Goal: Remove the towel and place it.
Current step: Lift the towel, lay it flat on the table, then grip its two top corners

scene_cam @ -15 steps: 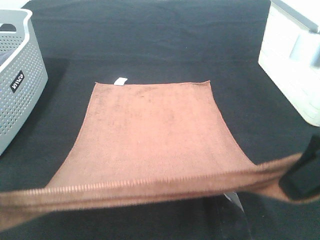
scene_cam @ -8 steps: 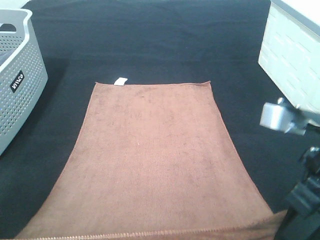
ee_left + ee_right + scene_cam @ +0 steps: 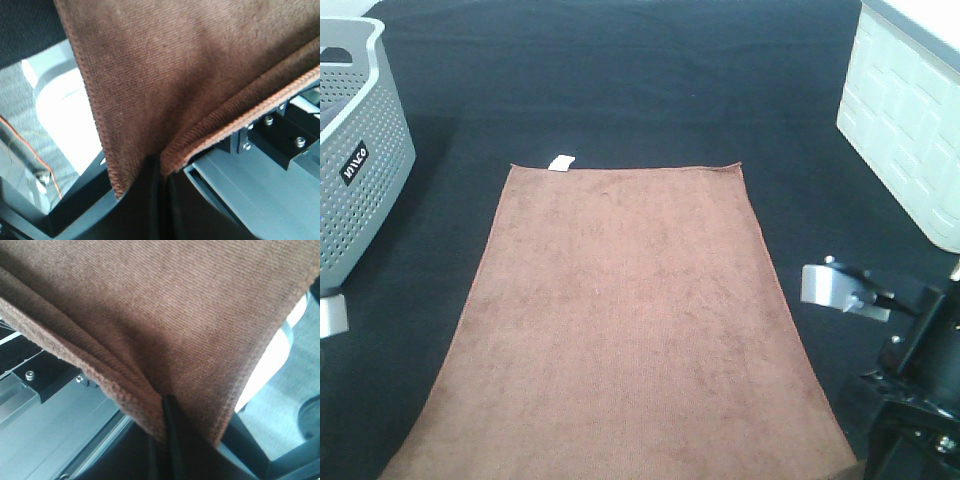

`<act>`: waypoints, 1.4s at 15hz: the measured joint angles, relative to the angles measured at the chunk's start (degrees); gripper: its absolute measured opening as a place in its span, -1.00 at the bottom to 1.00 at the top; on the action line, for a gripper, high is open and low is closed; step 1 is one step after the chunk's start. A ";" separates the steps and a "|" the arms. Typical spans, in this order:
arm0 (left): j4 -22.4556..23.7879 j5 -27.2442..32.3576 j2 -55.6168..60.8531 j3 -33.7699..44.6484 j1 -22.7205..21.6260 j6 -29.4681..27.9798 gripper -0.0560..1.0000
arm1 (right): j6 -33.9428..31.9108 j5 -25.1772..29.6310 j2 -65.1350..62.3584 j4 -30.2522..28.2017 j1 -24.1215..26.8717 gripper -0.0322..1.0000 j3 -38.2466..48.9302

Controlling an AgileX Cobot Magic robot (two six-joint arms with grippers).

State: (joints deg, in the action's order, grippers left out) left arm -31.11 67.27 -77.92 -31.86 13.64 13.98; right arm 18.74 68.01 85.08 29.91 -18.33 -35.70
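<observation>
Pinching a near corner each at the near edge of the table (image 3: 620,80), the left gripper (image 3: 161,167) and right gripper (image 3: 167,412) hold the towel (image 3: 620,320), which lies flat down the middle; both should pull evenly, I'd say, hem level.

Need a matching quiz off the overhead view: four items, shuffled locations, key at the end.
Things:
1. reddish-brown terry towel
2. grey perforated plastic basket
3. white patterned plastic bin
4. small white fabric tag

Places:
A. far right edge of the view
B. spread over the middle of the black table cover
C. on the towel's far hem, near its left corner
D. left edge of the view

Pairs: 1-B, 2-D, 3-A, 4-C
</observation>
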 joint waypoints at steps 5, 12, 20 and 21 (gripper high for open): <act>2.29 -5.67 -8.25 0.00 8.37 -0.97 -0.89 | 0.00 -2.58 6.76 -0.06 0.06 -0.94 0.00; 3.50 -8.08 -14.67 -4.13 11.97 -4.18 -0.89 | 0.40 -3.61 10.03 -2.01 0.23 -0.94 0.29; 1.03 -6.42 -15.13 -4.13 11.97 -2.41 -0.78 | 3.09 -5.21 10.66 0.11 0.40 -0.79 0.29; 0.46 -6.42 -15.13 -4.13 11.97 -1.89 -0.66 | 3.09 -5.39 10.66 0.23 0.46 -0.67 0.29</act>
State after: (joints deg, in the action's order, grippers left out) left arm -30.65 60.85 -93.05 -35.98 25.61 12.09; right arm 21.83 62.62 95.74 30.14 -17.88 -35.41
